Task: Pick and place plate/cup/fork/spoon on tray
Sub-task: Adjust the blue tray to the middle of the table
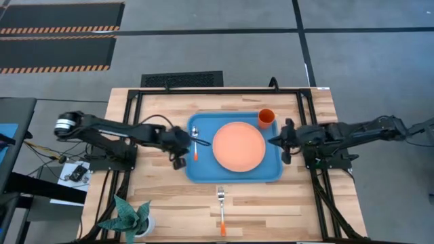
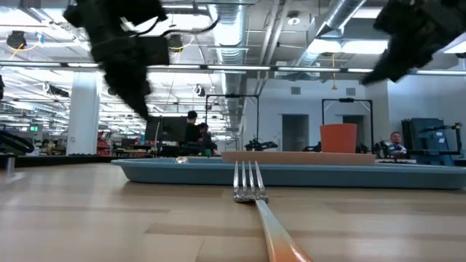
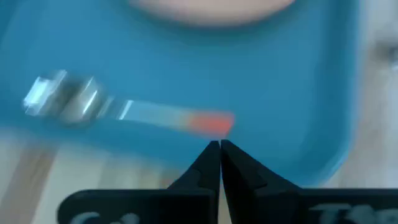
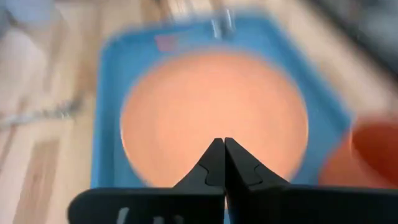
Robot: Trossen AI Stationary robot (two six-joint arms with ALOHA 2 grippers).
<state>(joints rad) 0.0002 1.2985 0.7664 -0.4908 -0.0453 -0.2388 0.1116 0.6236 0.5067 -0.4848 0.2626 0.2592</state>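
Note:
The blue tray (image 1: 203, 169) lies mid-table. On it are the salmon plate (image 1: 239, 146), the orange cup (image 1: 266, 118) at its far right corner, and the spoon (image 1: 194, 141) along its left side. The spoon's silver bowl (image 3: 62, 99) points to the far edge. The fork (image 1: 221, 209) lies on the table in front of the tray, tines toward it (image 2: 250, 182). My left gripper (image 1: 184, 146) is shut and empty, raised over the tray's left rim by the spoon's orange handle end (image 3: 211, 122). My right gripper (image 1: 277, 141) is shut and empty, raised over the tray's right side, facing the plate (image 4: 214, 112).
A potted plant (image 1: 129, 218) stands at the table's near left corner. Black frame rails (image 1: 135, 102) run along the table's left, right and far sides. Bare wood lies around the fork, between the tray and the near edge.

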